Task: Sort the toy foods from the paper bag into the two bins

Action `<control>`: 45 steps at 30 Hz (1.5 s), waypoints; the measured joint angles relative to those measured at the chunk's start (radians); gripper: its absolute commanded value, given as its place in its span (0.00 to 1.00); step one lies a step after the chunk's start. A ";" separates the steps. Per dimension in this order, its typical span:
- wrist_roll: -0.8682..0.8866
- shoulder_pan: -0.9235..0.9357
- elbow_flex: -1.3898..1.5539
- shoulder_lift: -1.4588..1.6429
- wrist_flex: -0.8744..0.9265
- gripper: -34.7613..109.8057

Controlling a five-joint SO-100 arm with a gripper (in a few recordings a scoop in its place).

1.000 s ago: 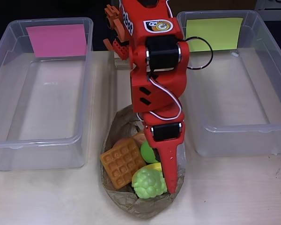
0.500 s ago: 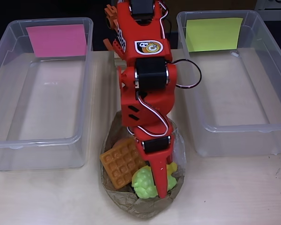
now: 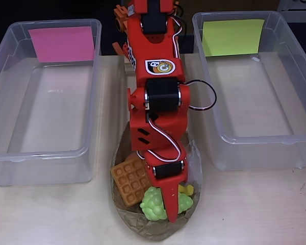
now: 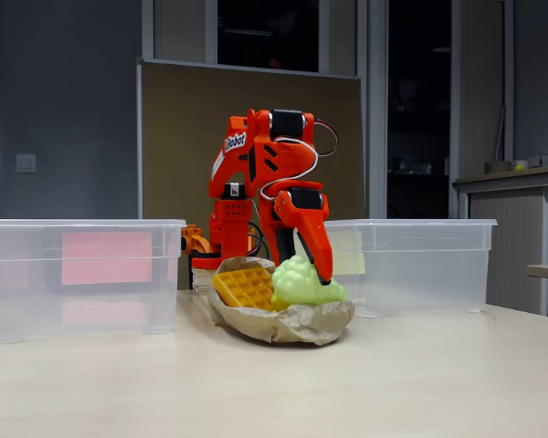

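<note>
Paper bag (image 3: 123, 214) between pink-label bin (image 3: 5, 153) and yellow-green-label bin (image 3: 296, 143); inside, waffle (image 3: 130, 181) left of jaws, grapes (image 3: 152, 203) touching gripper (image 3: 171, 213), banana (image 3: 186, 190) right. Jaw state: partly open; whether closing, cannot tell.

The blocky red plastic robot arm (image 3: 155, 109) is wearing black servo motors, white and black cables looping along its side, a round yellow-and-white cartoon sticker, white lettering higher up, and orange parts at its base; its hand (image 3: 171, 204) is tapering to a pointed red finger.
</note>
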 measured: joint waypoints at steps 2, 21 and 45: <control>0.000 0.000 -0.009 -0.002 -0.002 0.39; 0.095 0.008 -0.052 0.063 0.052 0.31; 0.304 0.078 0.368 0.825 0.305 0.32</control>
